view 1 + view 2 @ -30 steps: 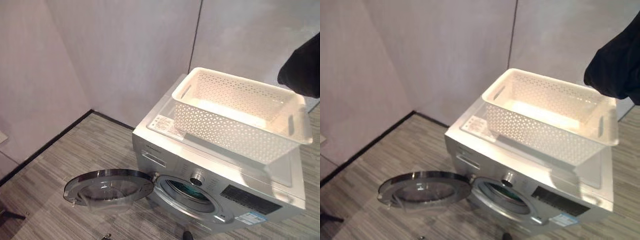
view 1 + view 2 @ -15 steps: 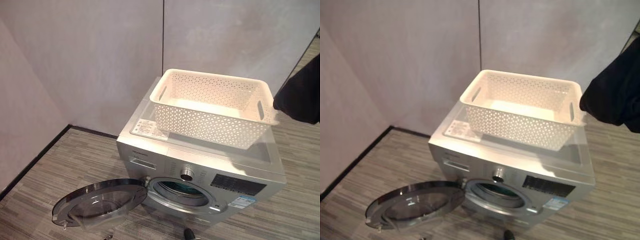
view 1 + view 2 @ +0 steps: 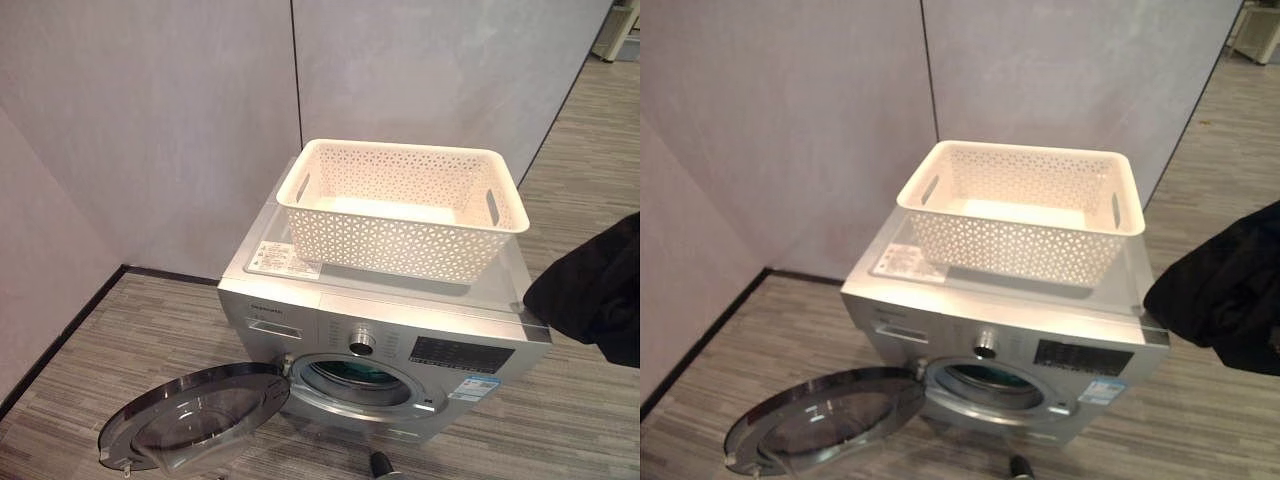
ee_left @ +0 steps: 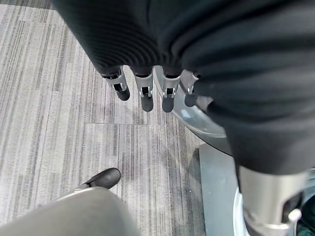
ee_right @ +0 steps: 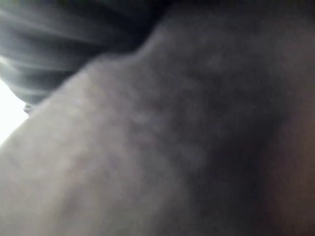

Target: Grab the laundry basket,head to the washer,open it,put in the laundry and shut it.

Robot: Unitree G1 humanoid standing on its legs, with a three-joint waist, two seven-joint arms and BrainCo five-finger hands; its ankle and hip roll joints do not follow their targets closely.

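Basket (image 3: 400,205): white, empty, on top of washer (image 3: 380,330).
Washer door (image 3: 195,415): swung wide open.
Dark laundry (image 3: 1220,290): at right of washer.
Left hand (image 4: 147,91): fingers straight, holding nothing.
Right hand: cannot tell.

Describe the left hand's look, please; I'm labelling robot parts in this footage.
The left hand has a dark ribbed cover over its back and wrist. Below the cover runs a row of silver fingers with dark rounded tips.

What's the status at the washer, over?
Left hand open, idle. Right hand buried in black cloth. White lattice plastic basket atop silver washer; round door open.
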